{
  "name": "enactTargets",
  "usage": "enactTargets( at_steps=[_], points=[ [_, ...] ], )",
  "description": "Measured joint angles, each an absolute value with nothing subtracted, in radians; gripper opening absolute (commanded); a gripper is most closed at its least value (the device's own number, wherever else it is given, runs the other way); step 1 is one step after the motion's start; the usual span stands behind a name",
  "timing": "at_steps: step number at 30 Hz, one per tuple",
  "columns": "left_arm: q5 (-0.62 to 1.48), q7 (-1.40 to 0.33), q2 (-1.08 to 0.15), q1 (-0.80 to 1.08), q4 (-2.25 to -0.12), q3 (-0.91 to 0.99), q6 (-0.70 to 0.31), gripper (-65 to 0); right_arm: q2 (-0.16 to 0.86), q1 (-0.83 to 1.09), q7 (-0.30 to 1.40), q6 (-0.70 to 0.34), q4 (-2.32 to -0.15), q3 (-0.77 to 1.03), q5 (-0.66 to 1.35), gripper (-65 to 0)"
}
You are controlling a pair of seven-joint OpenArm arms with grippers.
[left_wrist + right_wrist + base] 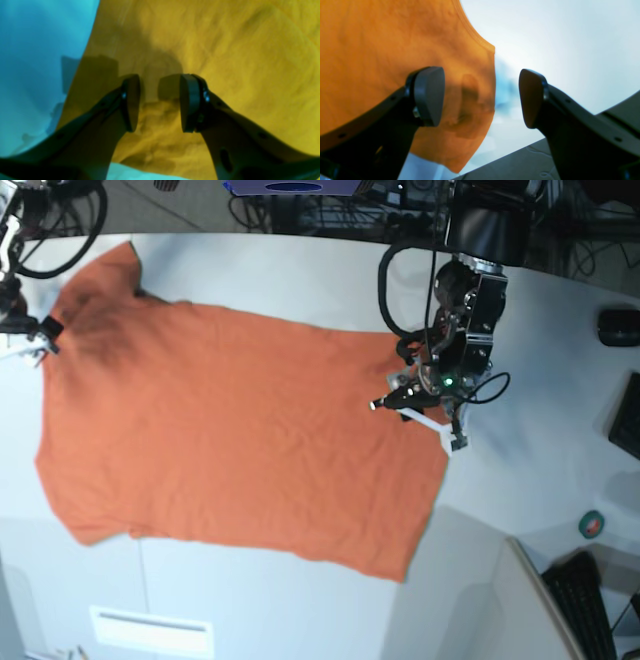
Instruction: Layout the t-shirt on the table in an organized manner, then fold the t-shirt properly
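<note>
A: T-shirt first. Where is it?
B: The orange t-shirt [240, 430] lies spread over the table [260, 600], body roughly in the middle of the base view (some soft wrinkles, nothing bunched up). One corner sticks out at the upper left, another hangs toward the bottom, right of center.

A: Left gripper?
B: Left gripper [160, 103] is over the shirt, on the right part of it in the base view. Fingers apart, moderate gap, orange cloth visible between them, not pinched. Its shadow falls on the fabric (wrist view is a bit blurry).

A: Right gripper?
B: Right gripper [482, 97] is at the shirt's left side in the base view. Fingers spread wide, one over the cloth, the other out past the edge over white tabletop. A rounded corner of fabric shows in the gap, not clamped.

A: Anything else around?
B: Round green-rimmed thing, looks like a tape roll [591, 524], on the right side of the table, well apart from the shirt. White rectangle [152, 632] near the bottom left, below the shirt (can't tell what it is). Black cables [260, 215] run along the top.
</note>
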State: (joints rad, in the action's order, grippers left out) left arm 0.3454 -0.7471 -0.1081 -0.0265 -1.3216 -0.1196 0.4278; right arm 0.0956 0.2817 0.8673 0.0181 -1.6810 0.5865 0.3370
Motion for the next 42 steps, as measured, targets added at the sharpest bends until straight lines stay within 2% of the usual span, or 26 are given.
enactTargets(
  at_steps=[6, 8, 11, 12, 14, 17, 19, 24, 28, 31, 34, 42],
  points=[
    [0.346, -0.756, -0.109, 0.051, -1.495, -0.116, 0.429, -40.2, 0.079, 0.294, 0.868, 0.017, -1.681, 0.485, 0.36, -23.3],
    [0.35, -0.81, -0.103, 0.081, -1.557, -0.064, 0.421, -40.0, 0.084, 0.295, 0.868, 0.017, -1.68, 0.485, 0.345, -23.3],
    [0.348, -0.855, -0.089, 0.124, -1.646, 0.064, 0.42, -39.0, 0.087, 0.294, 0.865, 0.017, -1.681, 0.494, 0.349, -28.1],
    [0.34, -0.859, -0.088, 0.135, -1.667, 0.104, 0.423, -36.0, 0.086, 0.295, 0.865, 0.017, -1.681, 0.495, 0.35, -29.0],
    [0.338, -0.86, -0.086, 0.167, -1.7, 0.174, 0.376, -25.8, 0.081, 0.301, 0.867, 0.017, -1.681, 0.495, 0.358, -28.7],
    [0.4, -0.876, -0.076, 0.219, -1.702, 0.274, 0.263, -10.0, 0.065, 0.326, 0.865, 0.017, -1.683, 0.532, 0.481, -22.5],
    [0.47, -0.879, -0.08, 0.247, -1.678, 0.315, 0.197, -6.6, 0.047, 0.341, 0.87, 0.017, -1.682, 0.587, 0.583, -19.4],
    [0.539, -0.872, -0.085, 0.25, -1.542, 0.338, 0.196, -6.6, 0.068, 0.355, 0.873, 0.017, -1.679, 0.671, 0.77, -18.9],
    [0.545, -0.85, -0.077, 0.242, -1.509, 0.337, 0.189, -6.6, 0.082, 0.361, 0.872, -0.08, -1.672, 0.777, 0.879, -19.2],
    [0.544, -0.85, -0.078, 0.224, -1.499, 0.337, 0.189, -7.4, 0.082, 0.375, 0.867, -0.091, -1.637, 0.84, 0.899, -19.4],
    [0.543, -0.848, -0.078, 0.202, -1.477, 0.337, 0.189, -13.8, 0.076, 0.377, 0.883, -0.098, -1.587, 0.876, 0.903, -19.1],
    [0.548, -0.835, -0.081, 0.178, -1.433, 0.337, 0.183, -37.8, 0.08, 0.388, 0.875, -0.099, -1.497, 0.908, 0.905, -18.9]
  ],
)
